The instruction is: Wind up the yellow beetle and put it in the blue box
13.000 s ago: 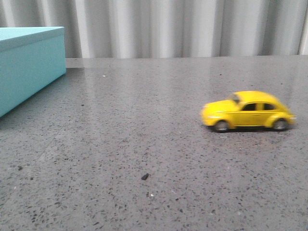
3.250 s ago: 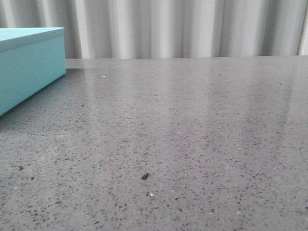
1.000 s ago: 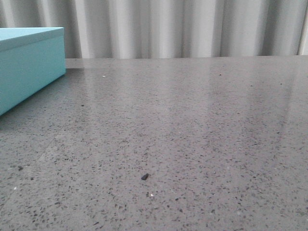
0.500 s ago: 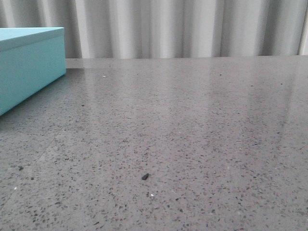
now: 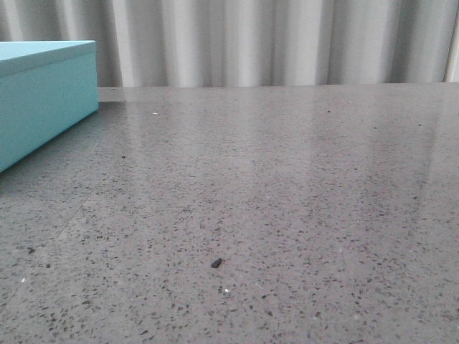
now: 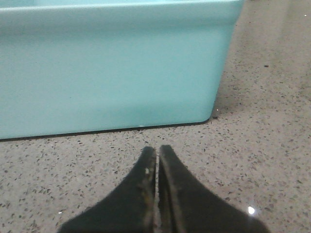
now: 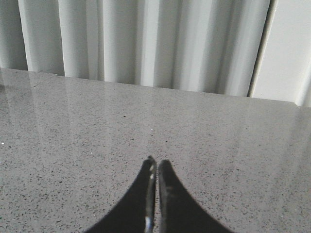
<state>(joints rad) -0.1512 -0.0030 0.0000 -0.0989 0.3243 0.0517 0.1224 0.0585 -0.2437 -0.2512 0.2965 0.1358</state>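
Observation:
The blue box stands at the far left of the grey speckled table, open. Its turquoise side fills most of the left wrist view. My left gripper hovers low over the table just short of that side, shut with nothing between its fingers. My right gripper is shut too, empty, over bare tabletop facing the curtain. The yellow beetle is out of view in every frame. Neither gripper shows in the front view.
A small dark speck lies on the table near the front middle. A pale pleated curtain closes off the far edge. A white panel stands beside the curtain in the right wrist view.
The yellow beetle stood at the right of the table 13 s ago and was gone from the front view by 3.2 s ago. Nothing has visibly moved since.

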